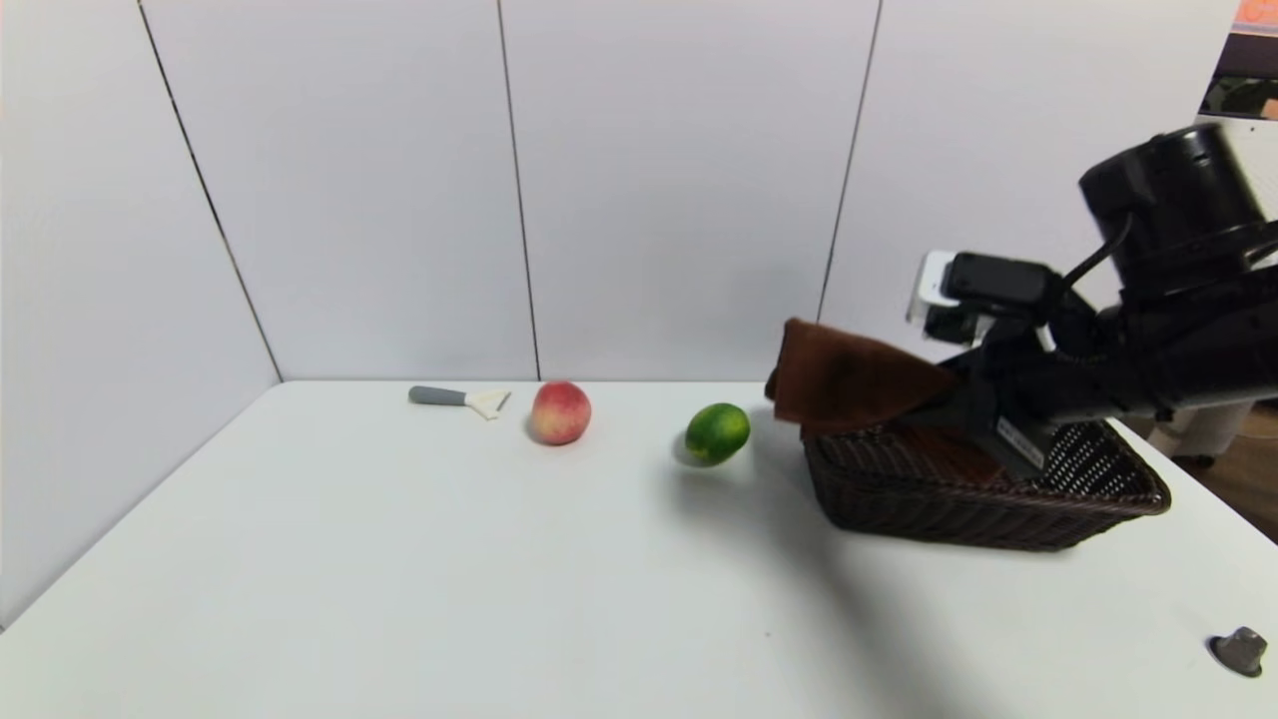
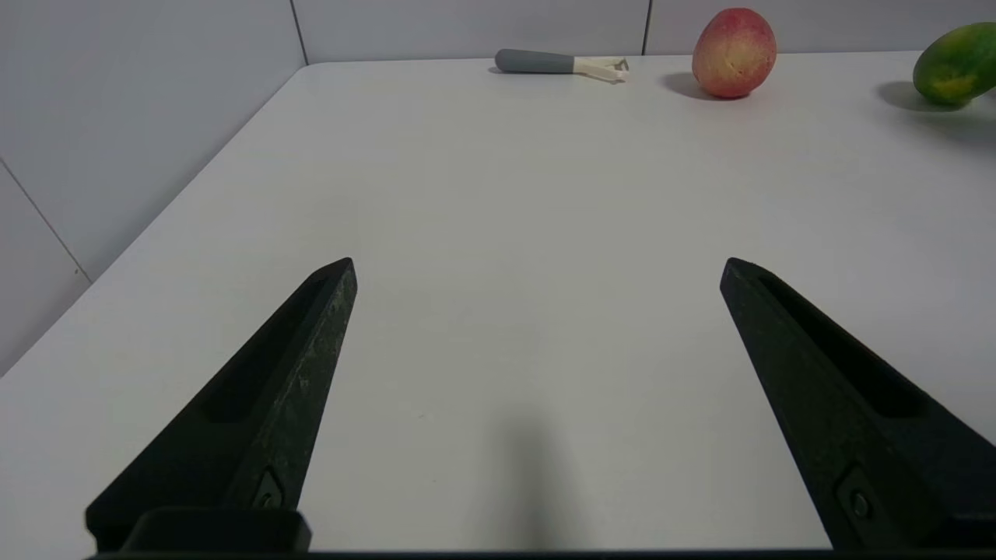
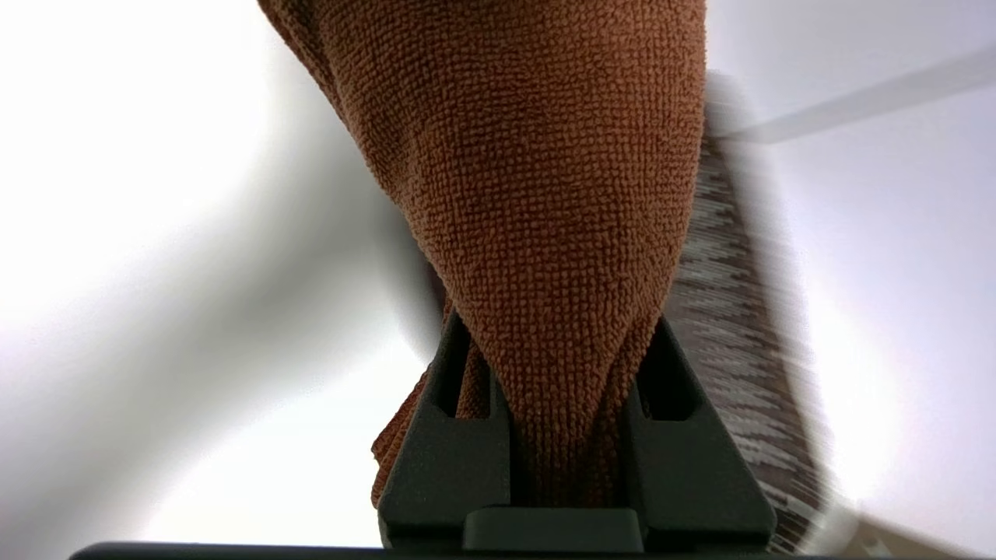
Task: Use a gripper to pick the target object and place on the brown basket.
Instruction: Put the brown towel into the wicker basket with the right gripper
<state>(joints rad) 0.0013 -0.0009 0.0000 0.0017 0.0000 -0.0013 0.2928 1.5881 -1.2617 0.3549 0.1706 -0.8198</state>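
The right hand (image 1: 944,404) reached in from the robot's right and hung over the brown basket (image 1: 998,499), its fingers (image 3: 447,443) pinched tight on one end of the brown towel (image 1: 849,379). In the right wrist view the towel (image 3: 537,194) bunched into a narrow neck where the two fingers clamped it and fanned out wide beyond them, with a strip of the basket's weave (image 3: 731,311) showing just beside it. From the head view the towel was lifted clear of the counter (image 1: 399,559), sticking out from the hand toward the robot's left, so that its free end overhung the basket's left rim (whether its underside touched the rim could not be told).

The basket sat on the counter's right side. The lime (image 1: 717,432) lay on the counter just to the left of the basket, apart from it. Further left sat the peach (image 1: 560,411), and beyond that a peeler (image 1: 459,398) with a grey handle, near the back wall. A small grey object (image 1: 1240,651) rested near the counter's front right corner.

The left hand (image 2: 537,272) hung low above the counter's left part with its two fingers (image 2: 257,412) spread wide and nothing between them; its wrist view looked across bare counter toward the peeler (image 2: 556,64), the peach (image 2: 734,53) and the lime (image 2: 955,64).
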